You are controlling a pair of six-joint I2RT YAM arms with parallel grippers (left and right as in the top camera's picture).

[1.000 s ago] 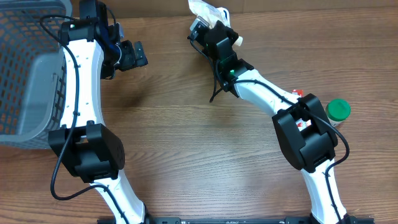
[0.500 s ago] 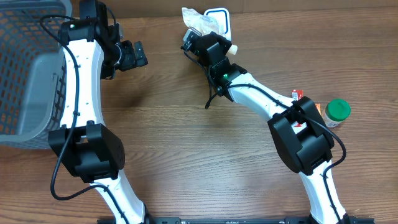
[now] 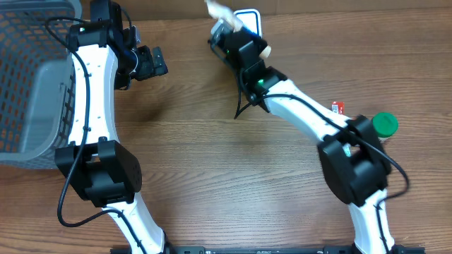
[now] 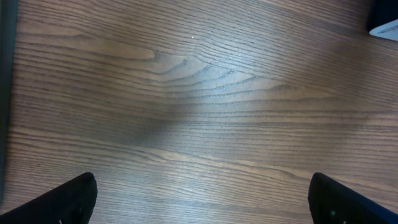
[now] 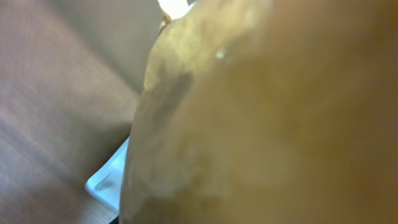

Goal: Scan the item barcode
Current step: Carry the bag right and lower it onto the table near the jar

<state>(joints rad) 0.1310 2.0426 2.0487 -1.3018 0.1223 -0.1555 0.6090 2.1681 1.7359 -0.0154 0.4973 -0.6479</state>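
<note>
— Since the right end effector [image 3: 226, 32] is pinching the crinkly pale packet [image 3: 219, 10], where does that put the packet relative to the scanner?

— The white, blue-edged scanner [image 3: 248, 17] lies at the far edge of the bench [image 3: 233, 176]. The packet hangs just left of it, overlapping its left edge as seen from overhead. Whether the two touch cannot be told. In the right wrist view the packet is a tan blur across nearly the whole frame, with one corner of the scanner showing beneath it at lower left.

— Is the barcode visible?

— No, in neither view, so nobody can say which face carries it.

— Then how should the arm do this step well?

— It should probably bring the packet squarely over the scanner's face, hold it near without pressing, and turn the wrist slowly so each side is presented in turn. The film looks soft and wrinkled, so a gentle, steady hold matters. A crease or a finger across the code would likely spoil the read.

— And the other arm?

— The left end effector [image 3: 150, 62] is spread wide and empty, well left of the scanner, with bare wood between its fingertips [image 4: 71, 199]. Farther left stands a grey basket [image 3: 28, 70]. A green-lidded jar [image 3: 385, 125] sits well to the scanner's right, nearer the arm bases.
</note>
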